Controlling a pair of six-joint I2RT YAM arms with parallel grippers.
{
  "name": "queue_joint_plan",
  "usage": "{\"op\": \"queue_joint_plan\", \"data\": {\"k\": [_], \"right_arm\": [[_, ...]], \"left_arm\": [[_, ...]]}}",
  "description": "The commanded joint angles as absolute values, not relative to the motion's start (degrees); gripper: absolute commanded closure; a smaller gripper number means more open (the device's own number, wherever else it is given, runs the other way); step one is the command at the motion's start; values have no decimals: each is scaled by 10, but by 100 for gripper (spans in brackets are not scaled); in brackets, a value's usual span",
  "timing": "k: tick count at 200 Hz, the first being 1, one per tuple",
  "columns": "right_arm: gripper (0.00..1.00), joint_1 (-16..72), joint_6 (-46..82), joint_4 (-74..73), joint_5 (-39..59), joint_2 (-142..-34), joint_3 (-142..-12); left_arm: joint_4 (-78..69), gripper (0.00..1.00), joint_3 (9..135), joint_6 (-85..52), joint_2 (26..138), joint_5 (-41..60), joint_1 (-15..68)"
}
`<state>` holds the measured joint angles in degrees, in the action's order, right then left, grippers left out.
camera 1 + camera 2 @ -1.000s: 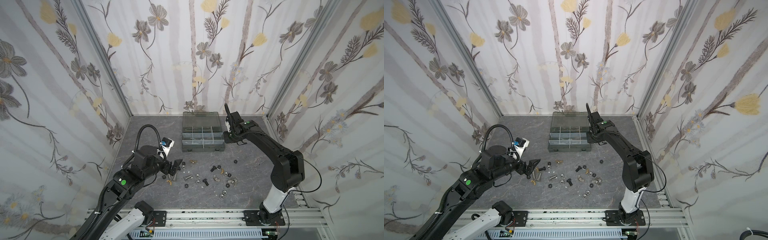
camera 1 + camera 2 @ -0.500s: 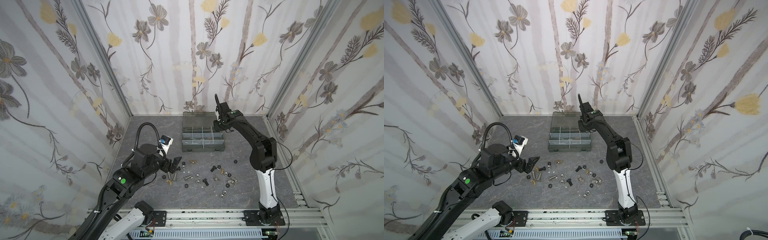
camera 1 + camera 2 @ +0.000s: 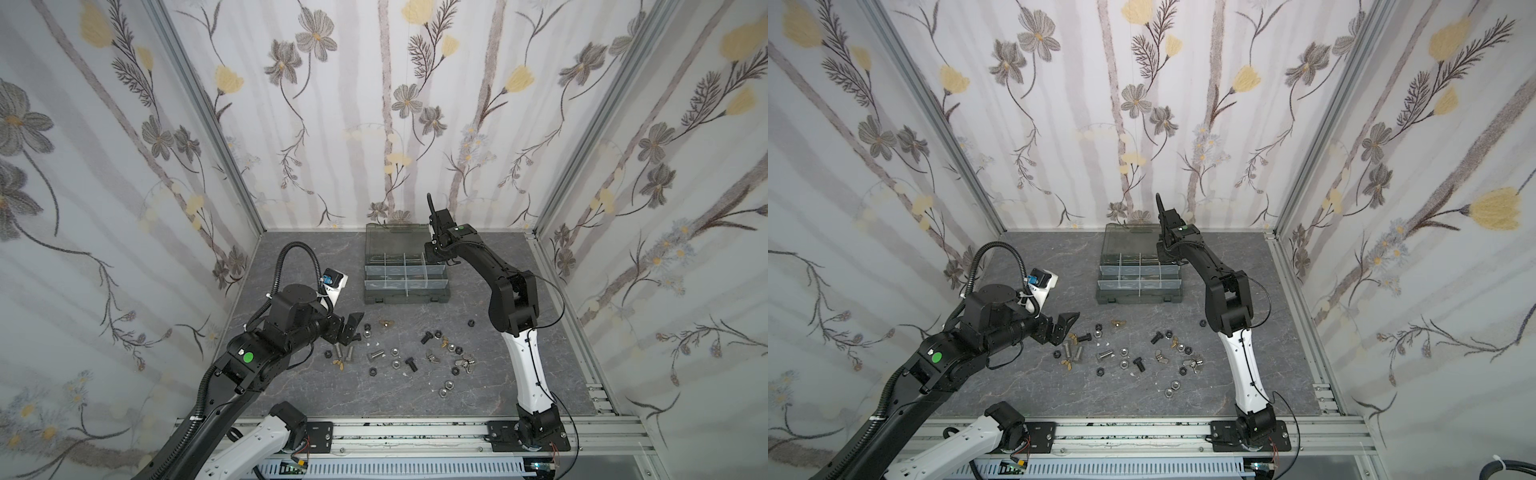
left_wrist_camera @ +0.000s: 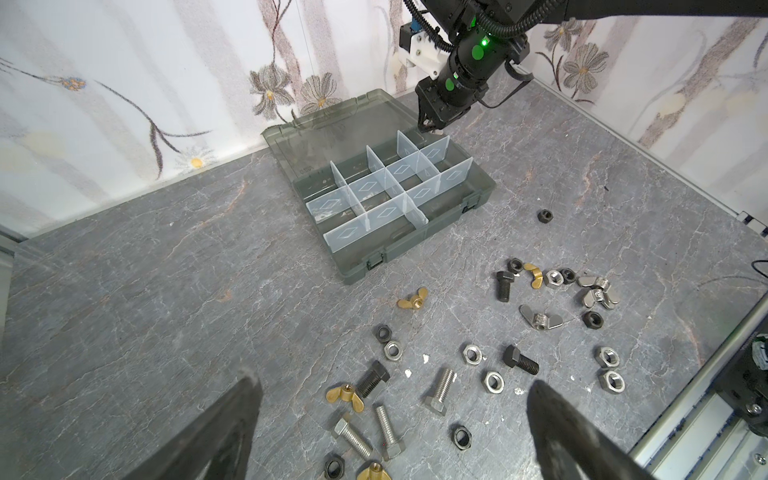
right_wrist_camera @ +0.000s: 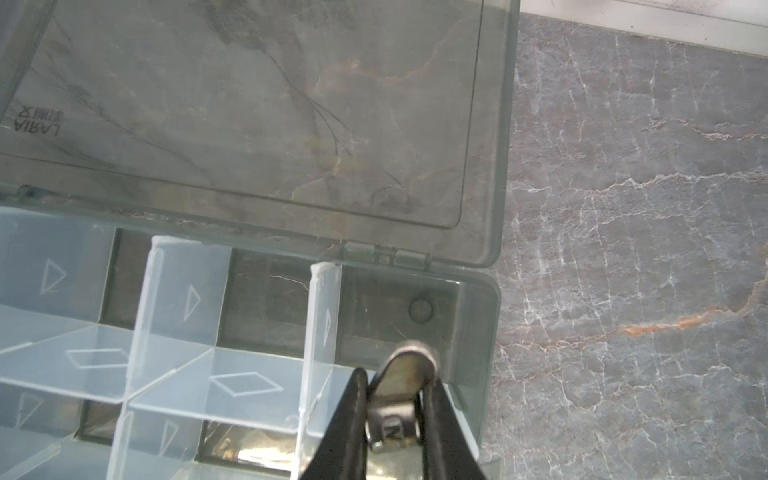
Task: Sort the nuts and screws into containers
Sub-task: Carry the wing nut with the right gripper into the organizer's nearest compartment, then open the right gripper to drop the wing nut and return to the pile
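The dark grey organiser case (image 3: 407, 296) (image 3: 1140, 298) lies open at the back, its containers parted by clear dividers (image 4: 390, 183). My right gripper (image 5: 395, 386) (image 4: 428, 124) is shut on a silver wing nut (image 5: 405, 361) just above the back right corner compartment (image 5: 415, 311). Loose screws and nuts are scattered in front of the case: silver screws (image 4: 440, 390), black screws (image 4: 521, 361), hex nuts (image 4: 471, 353), brass wing nuts (image 4: 411, 299) and silver wing nuts (image 4: 540, 318). My left gripper (image 3: 351, 330) (image 4: 395, 388) hangs open over the pile's left end, holding nothing.
The smoky lid (image 5: 249, 104) lies folded back flat on the table toward the rear wall. Something shiny lies in a nearer compartment (image 5: 249, 455). One black nut (image 3: 471, 322) sits apart near the right arm. Papered walls close three sides, and a metal rail (image 3: 415, 432) runs along the front.
My right arm has swung left and back with the wing nut, from beside the case's right edge to over its back right compartment. The left arm has barely moved.
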<state>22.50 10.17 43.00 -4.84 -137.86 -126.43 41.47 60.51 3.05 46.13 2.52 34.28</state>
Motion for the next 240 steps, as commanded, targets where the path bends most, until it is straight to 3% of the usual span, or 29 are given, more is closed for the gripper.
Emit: {"op": "queue_joint_plan", "data": {"k": [1, 71, 125, 160, 201, 240], "right_arm": [[83, 224, 105, 405, -45, -1395, -1269], [79, 215, 114, 379, -30, -1415, -1273], [56, 216, 97, 390, -10, -1403, -1272], [55, 219, 90, 423, -11, -1370, -1269], [53, 229, 81, 434, -8, -1252, -1167], [50, 235, 99, 431, 9, -1068, -953]], "left_arm": [[428, 0, 618, 37, 467, 21, 343], [422, 0, 615, 34, 476, 18, 343], [404, 0, 599, 29, 470, 15, 344], [404, 0, 600, 23, 467, 13, 344], [402, 0, 605, 27, 461, 14, 343], [405, 0, 600, 22, 449, 23, 344]]}}
